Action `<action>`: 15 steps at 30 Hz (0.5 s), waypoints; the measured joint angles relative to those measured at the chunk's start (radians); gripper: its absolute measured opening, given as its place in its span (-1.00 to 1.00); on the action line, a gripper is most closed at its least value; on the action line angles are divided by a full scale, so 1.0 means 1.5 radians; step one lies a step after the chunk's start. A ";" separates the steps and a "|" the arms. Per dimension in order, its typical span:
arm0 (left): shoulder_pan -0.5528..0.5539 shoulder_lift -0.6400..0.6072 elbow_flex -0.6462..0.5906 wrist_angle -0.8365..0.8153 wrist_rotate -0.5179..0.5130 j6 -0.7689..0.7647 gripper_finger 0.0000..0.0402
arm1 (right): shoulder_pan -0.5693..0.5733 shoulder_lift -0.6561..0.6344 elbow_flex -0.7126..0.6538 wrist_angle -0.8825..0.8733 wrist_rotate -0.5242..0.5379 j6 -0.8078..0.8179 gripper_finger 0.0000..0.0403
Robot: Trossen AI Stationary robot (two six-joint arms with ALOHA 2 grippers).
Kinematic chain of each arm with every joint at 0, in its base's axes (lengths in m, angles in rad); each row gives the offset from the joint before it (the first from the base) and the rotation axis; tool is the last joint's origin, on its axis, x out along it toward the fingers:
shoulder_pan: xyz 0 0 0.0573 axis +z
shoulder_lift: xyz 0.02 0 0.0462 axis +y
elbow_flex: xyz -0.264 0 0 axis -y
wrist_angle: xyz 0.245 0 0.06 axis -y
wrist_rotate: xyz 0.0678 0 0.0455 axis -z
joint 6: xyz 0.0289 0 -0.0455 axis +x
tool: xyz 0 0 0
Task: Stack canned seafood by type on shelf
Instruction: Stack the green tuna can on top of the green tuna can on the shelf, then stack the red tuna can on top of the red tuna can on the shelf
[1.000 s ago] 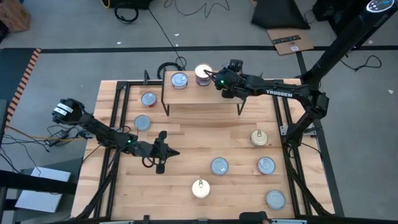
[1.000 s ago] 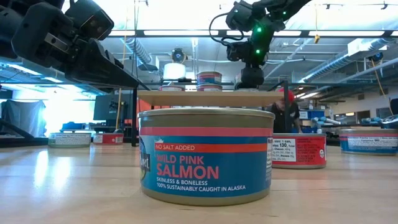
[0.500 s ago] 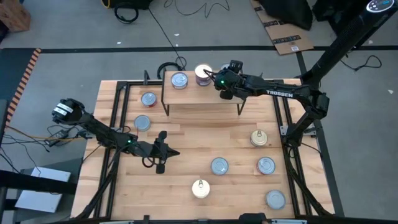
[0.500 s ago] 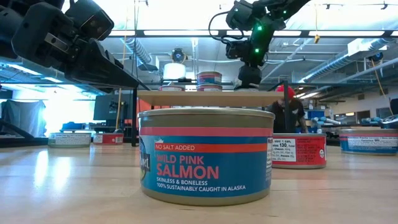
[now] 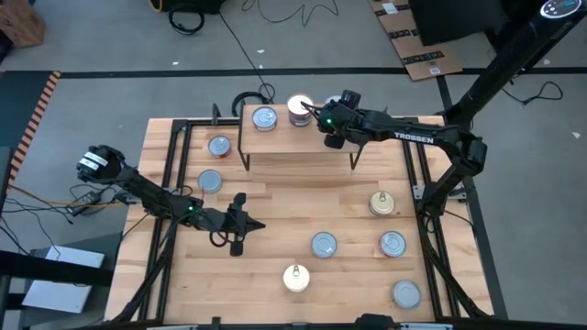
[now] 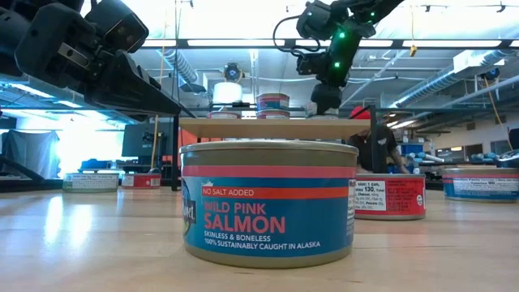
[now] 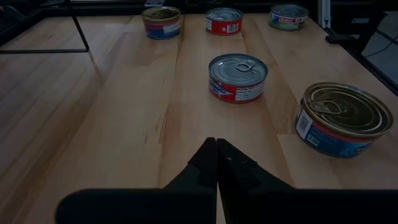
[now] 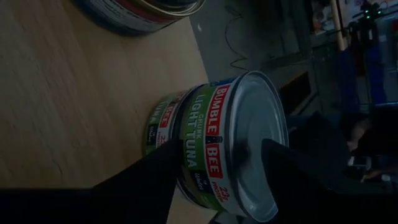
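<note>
High view: the slatted wooden table (image 5: 275,197) fills the middle of the scene, with two dark arms reaching in from either side; the small light-wood shelf (image 5: 298,147) on thin black legs stands along its far edge, carrying a silver-topped can (image 5: 264,117) and, just beside it, a two-high stack of salmon cans, with a two-high stack of tuna cans (image 5: 299,110) farther right; the right gripper (image 5: 323,122) hovers at that stack, fingers spread and set to either side of the top tin, though whether they touch it cannot be told from the right wrist view; the left gripper (image 5: 239,223) rests low over the table's near left part, fingers pressed together and empty. Loose cans lie scattered on the table: two at the left beside the shelf (image 5: 218,146) (image 5: 210,181), one gold-topped at the right (image 5: 382,203), two silver in the middle right (image 5: 323,244) (image 5: 393,243), one pale at the near edge (image 5: 295,277) and one at the near right corner (image 5: 406,293); the low view shows a blue-and-red pink salmon can (image 6: 268,203) close up.
</note>
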 joint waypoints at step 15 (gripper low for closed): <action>0.000 0.000 0.000 0.001 0.000 0.000 -0.97 | 0.009 -0.012 0.011 0.021 -0.043 0.040 0.18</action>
